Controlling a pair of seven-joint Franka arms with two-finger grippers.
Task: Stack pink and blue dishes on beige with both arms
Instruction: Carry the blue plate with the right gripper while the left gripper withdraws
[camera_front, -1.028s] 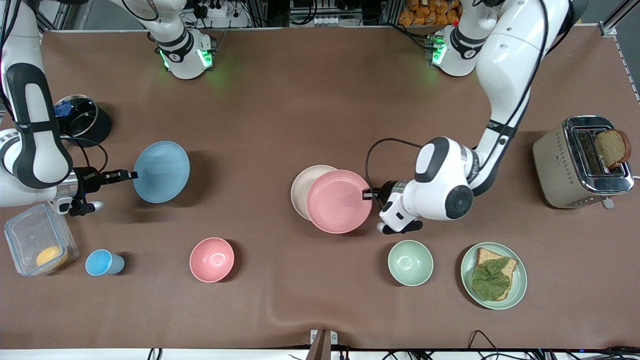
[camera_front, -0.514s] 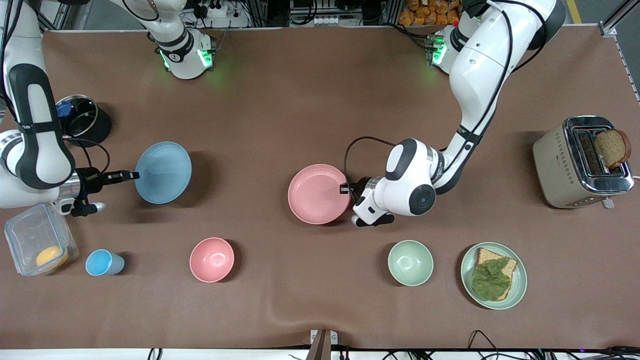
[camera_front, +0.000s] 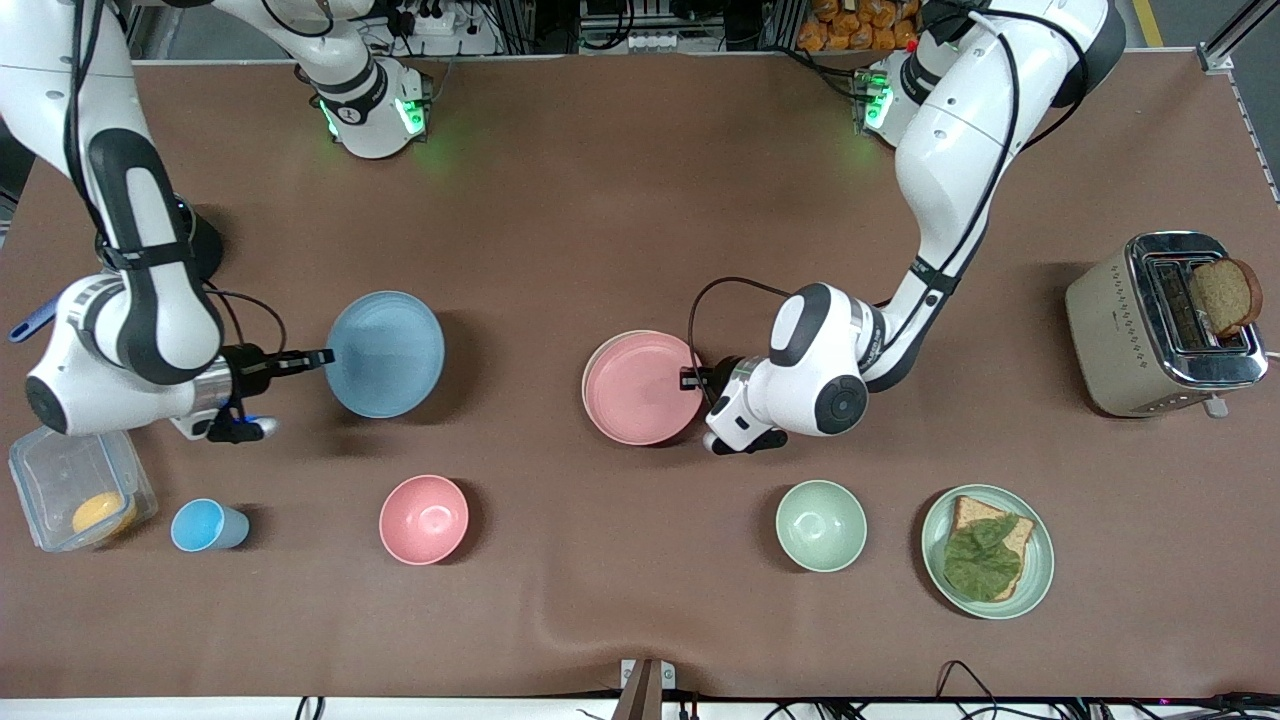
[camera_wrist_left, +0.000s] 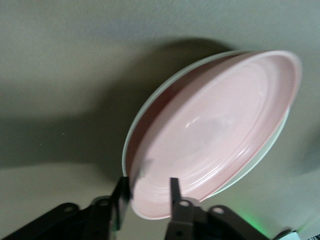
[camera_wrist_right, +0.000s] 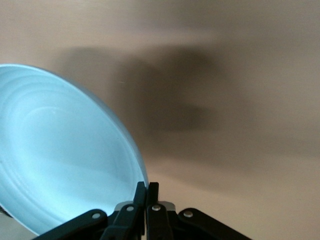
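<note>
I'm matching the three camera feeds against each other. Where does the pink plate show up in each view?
Front view: pink plate mid-table, over the beige plate, its rim at the left end effector.
Left wrist view: pink plate fills the middle, beige plate edging it.
Right wrist view: not in it.
Shared landmark: the beige rim beneath.

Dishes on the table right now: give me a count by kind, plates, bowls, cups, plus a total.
Plates: 4, namely blue plate, pink plate, beige plate under it, green plate.
Bowls: 2, namely pink bowl, green bowl.
Cups: 1, namely blue cup.
Total: 7.
</note>
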